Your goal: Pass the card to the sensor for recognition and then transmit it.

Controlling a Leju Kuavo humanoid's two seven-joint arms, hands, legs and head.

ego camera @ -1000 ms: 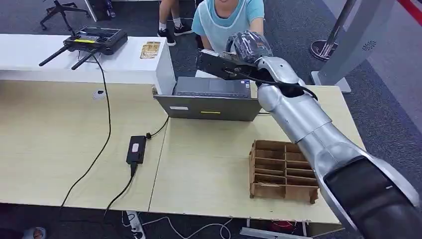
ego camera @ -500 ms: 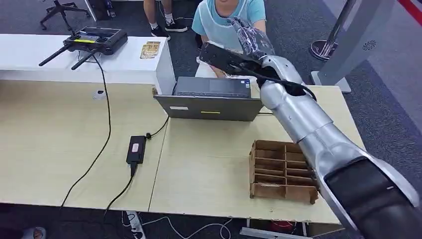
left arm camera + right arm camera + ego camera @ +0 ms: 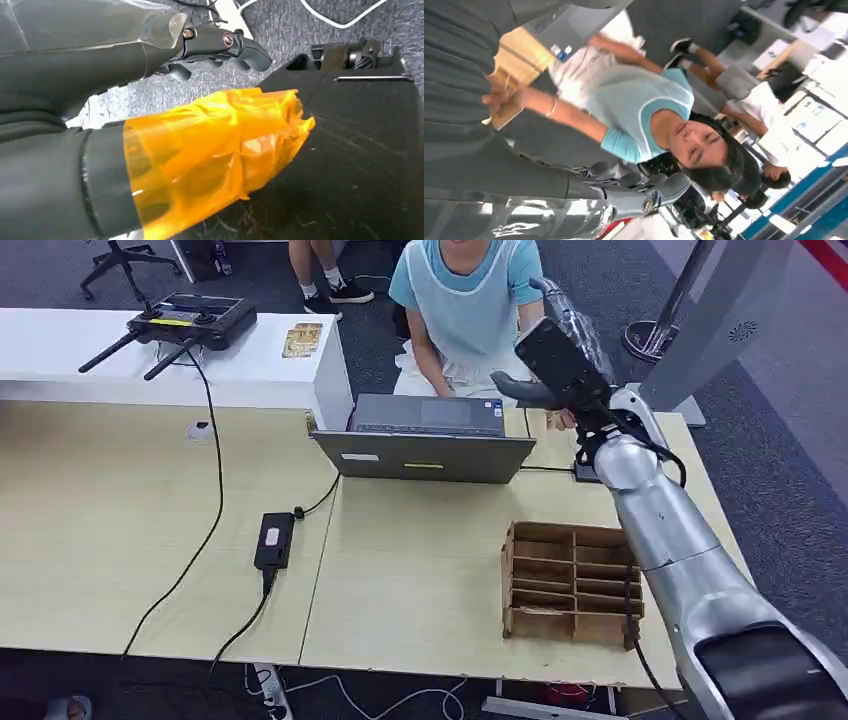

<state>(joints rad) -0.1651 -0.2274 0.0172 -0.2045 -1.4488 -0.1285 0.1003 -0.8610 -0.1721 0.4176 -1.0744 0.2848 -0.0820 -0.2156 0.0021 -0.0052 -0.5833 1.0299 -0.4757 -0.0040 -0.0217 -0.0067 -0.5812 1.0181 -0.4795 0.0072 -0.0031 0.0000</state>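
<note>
- We see a pale, matt wood-grain table (image 3: 120, 530).
- The divided box (image 3: 570, 583) looks like rough brown cardboard.
- Our right arm (image 3: 665, 530) is smooth, glossy silver metal.
- The left hand (image 3: 150, 125) wears crinkled, glossy orange film.
- The laptop (image 3: 425, 440) looks matt grey.

Legible text — none that I can read from my views. Laptop (image 3: 425, 455) lid: one white and one yellow sticker, lettering too small. Power adapter (image 3: 273, 538): a pale label — possibly printed, but blurred.
</note>
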